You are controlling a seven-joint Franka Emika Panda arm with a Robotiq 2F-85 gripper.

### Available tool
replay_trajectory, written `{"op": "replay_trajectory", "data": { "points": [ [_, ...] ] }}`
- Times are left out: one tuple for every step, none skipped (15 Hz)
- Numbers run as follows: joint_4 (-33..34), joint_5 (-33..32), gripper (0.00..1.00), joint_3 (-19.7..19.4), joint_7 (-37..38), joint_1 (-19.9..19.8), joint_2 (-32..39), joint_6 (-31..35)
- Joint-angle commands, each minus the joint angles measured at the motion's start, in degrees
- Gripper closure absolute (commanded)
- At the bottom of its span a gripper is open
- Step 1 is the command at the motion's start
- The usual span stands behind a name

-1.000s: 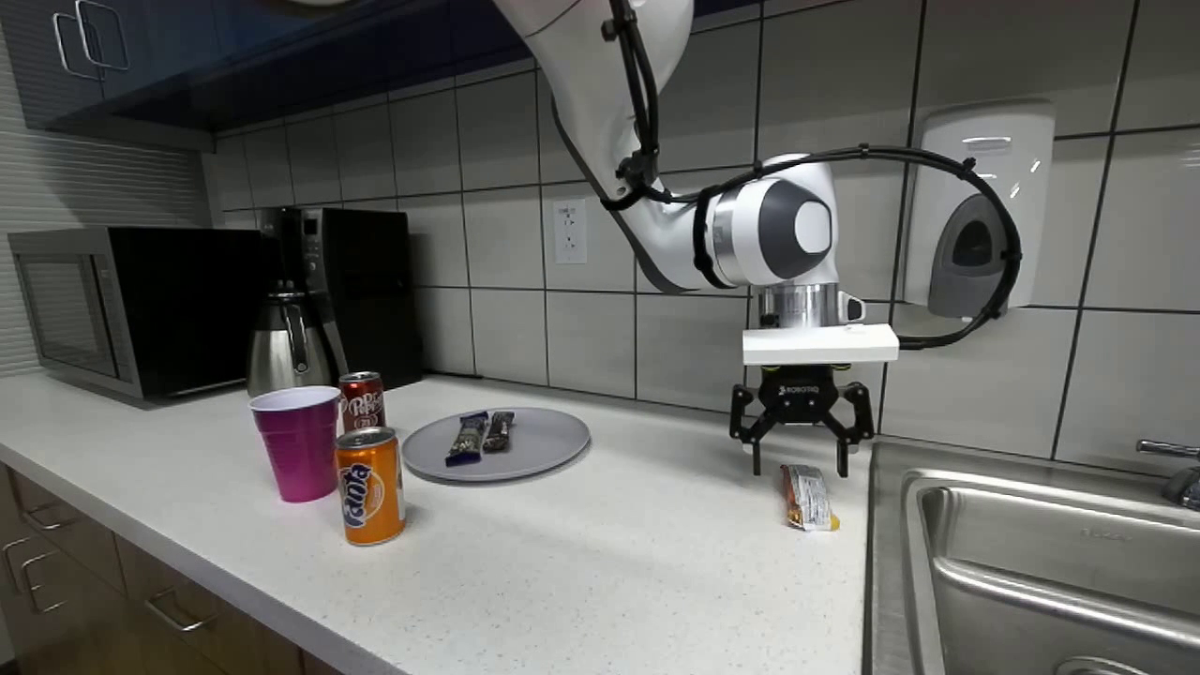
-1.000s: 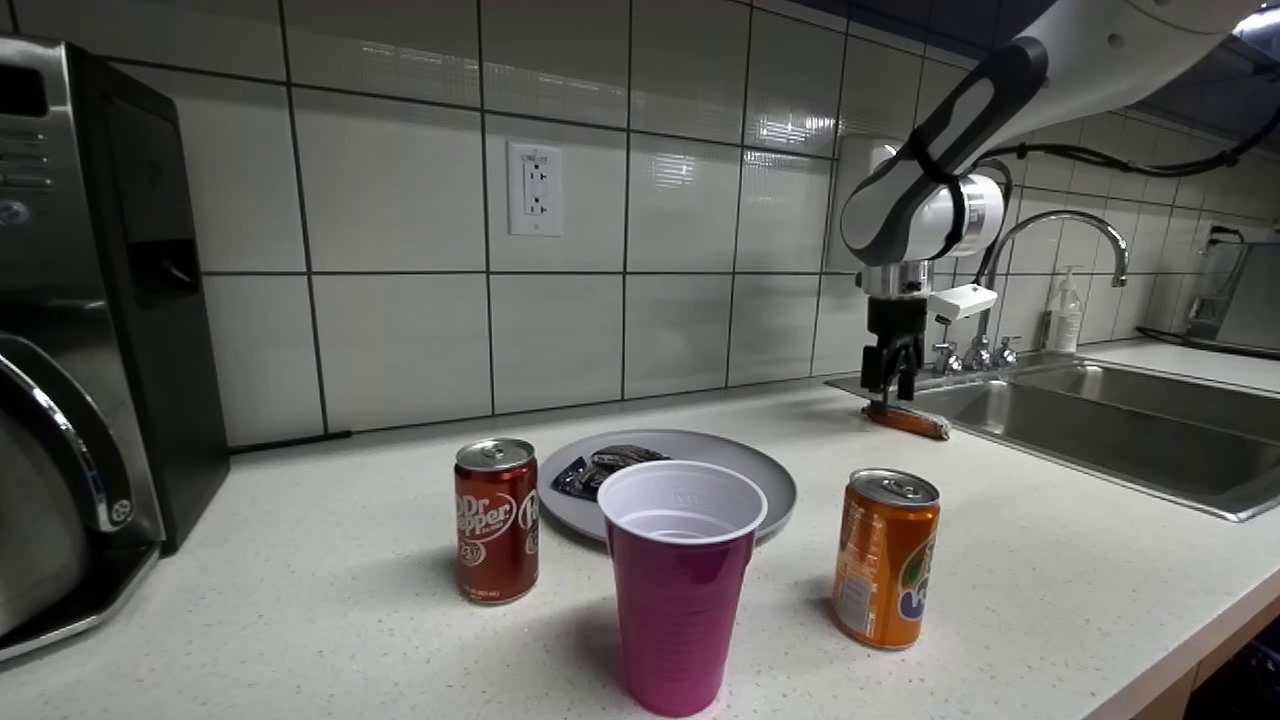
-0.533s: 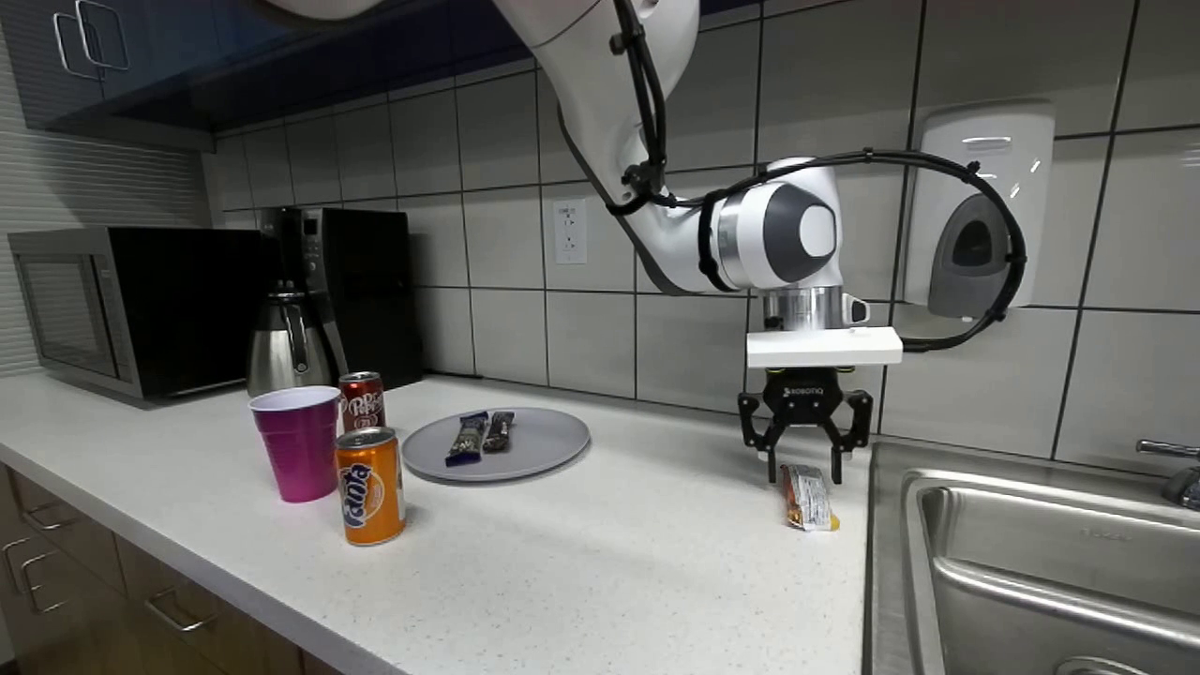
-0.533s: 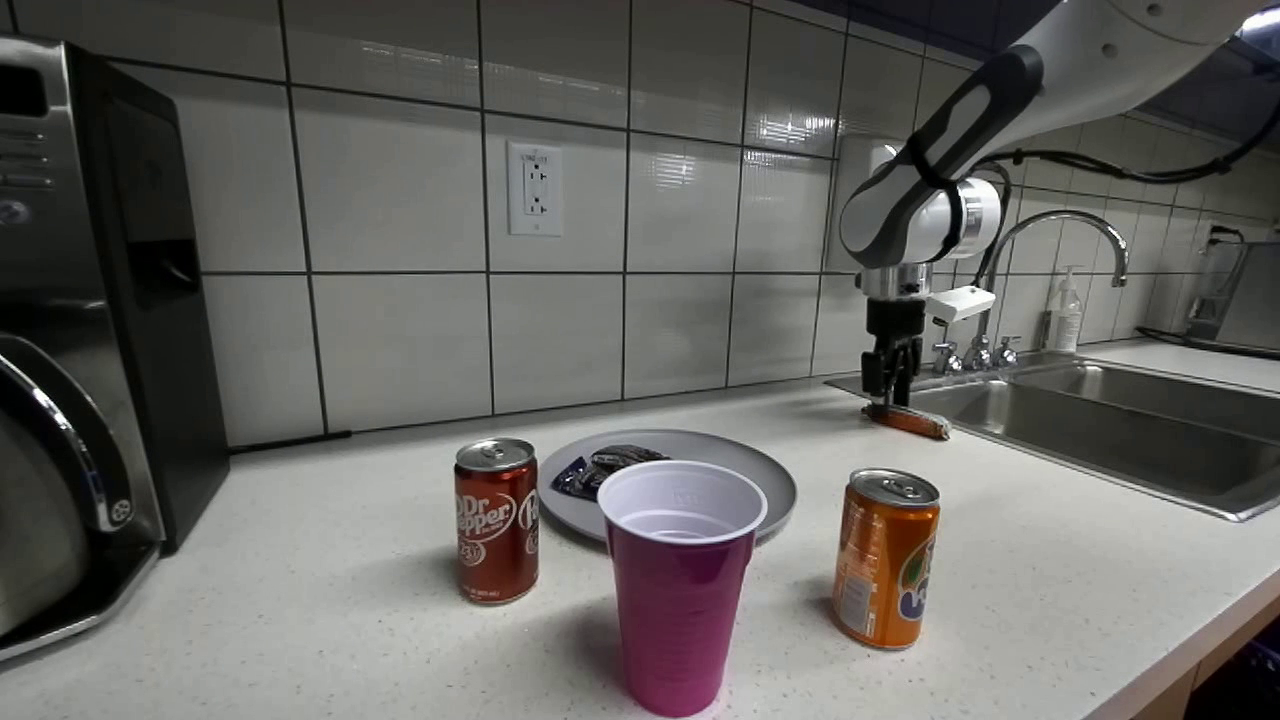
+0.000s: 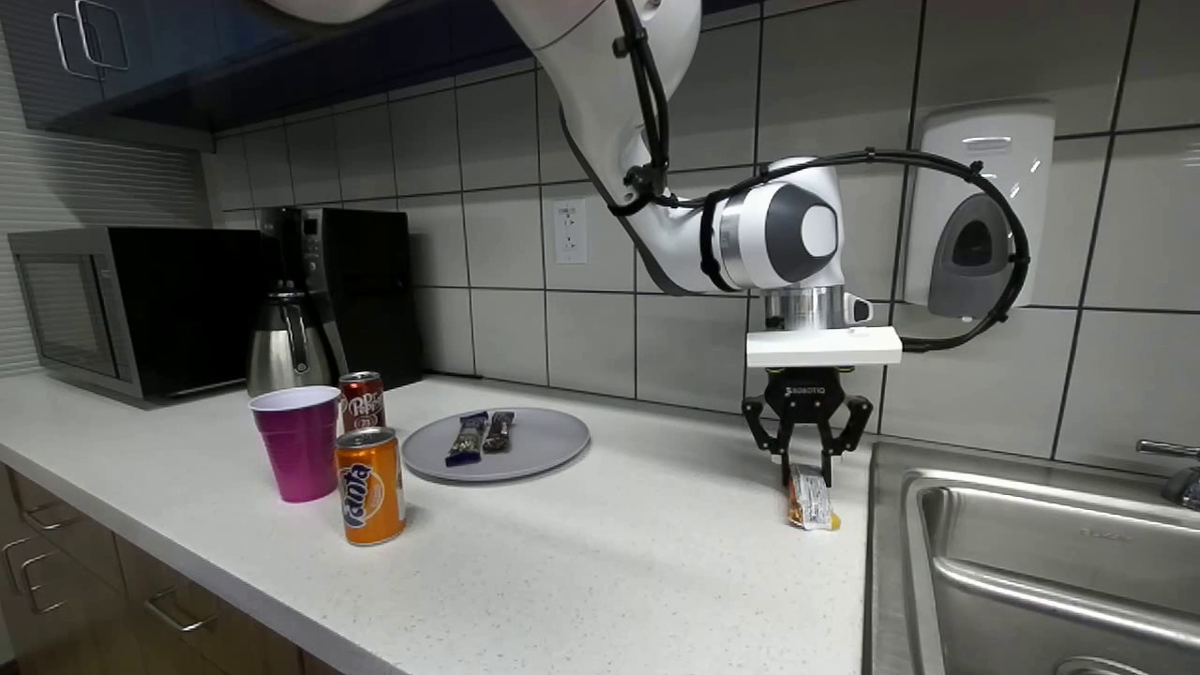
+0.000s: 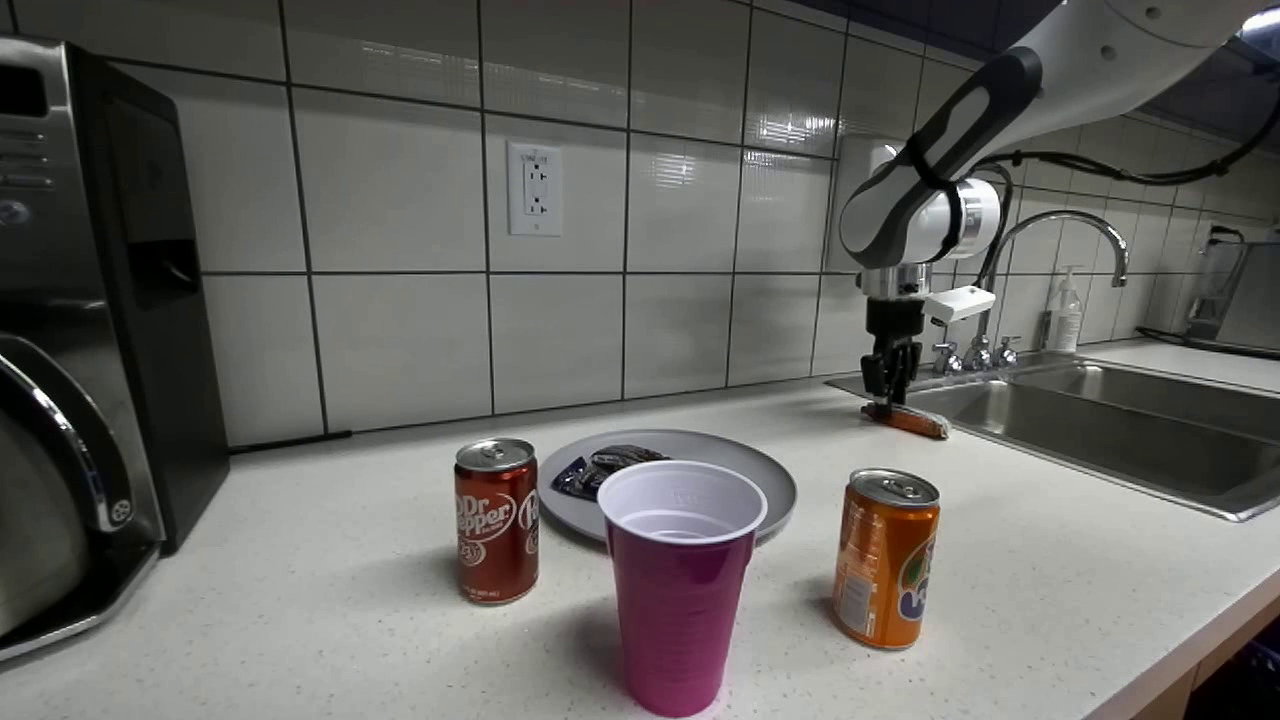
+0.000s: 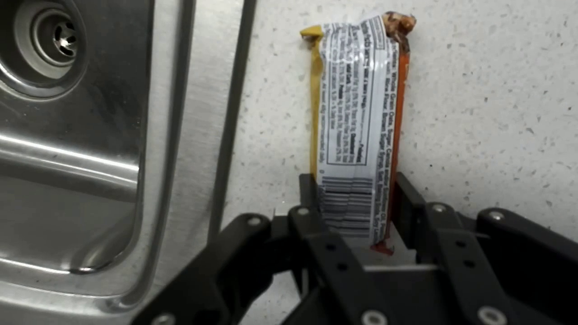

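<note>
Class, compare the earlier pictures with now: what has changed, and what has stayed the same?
The fingers drew inward from wide apart, closing onto the bar by the sink. They now meet both its sides, where earlier it lay free; it has not visibly lifted. The plate, cup, Fanta and Dr Pepper stayed put.

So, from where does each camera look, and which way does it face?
In an exterior view: above the counter near the sink, facing tiled wall; arm and gripper show.
In an exterior view: close to the magenta cup, facing tiled wall and sink; arm, gripper show.
Wrist view: above the fingers, which show, looking down at the wrapped bar.
Both exterior views share plate, orange can and magenta cup.
</note>
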Motion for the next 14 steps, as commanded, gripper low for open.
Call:
{"op": "replay_trajectory", "data": {
  "points": [
    [0.30,-0.65,0.82,0.94,1.68,-0.39,-0.78,-0.39],
    [0.05,-0.77,0.82,0.95,1.91,-0.16,-1.00,-0.27],
    [-0.20,-0.84,0.82,0.98,2.17,0.07,-1.24,-0.16],
    [-0.41,-0.93,0.82,1.02,2.38,0.30,-1.48,-0.08],
    [-0.72,-1.06,0.82,1.07,2.81,0.67,-1.82,0.03],
    [-0.90,-1.20,0.82,1.15,3.22,1.02,-2.04,0.10],
    [-1.00,-1.37,0.82,1.24,3.79,1.38,-2.21,0.13],
    [-1.17,-1.57,0.82,1.24,4.44,1.87,-2.42,0.25],
    [-1.30,-1.64,0.82,1.26,4.96,2.33,-2.62,0.28],
    [-1.56,-1.76,0.82,1.24,5.59,2.91,-2.90,0.42],
    [-1.59,-1.82,0.82,1.27,6.12,3.42,-3.06,0.38],
    [-1.63,-2.04,0.82,1.24,6.95,4.14,-3.18,0.34],
    [-1.65,-2.28,0.82,1.22,7.59,4.77,-3.28,0.32],
    [-1.63,-2.49,0.82,1.24,8.26,5.48,-3.37,0.22]
  ]
}}
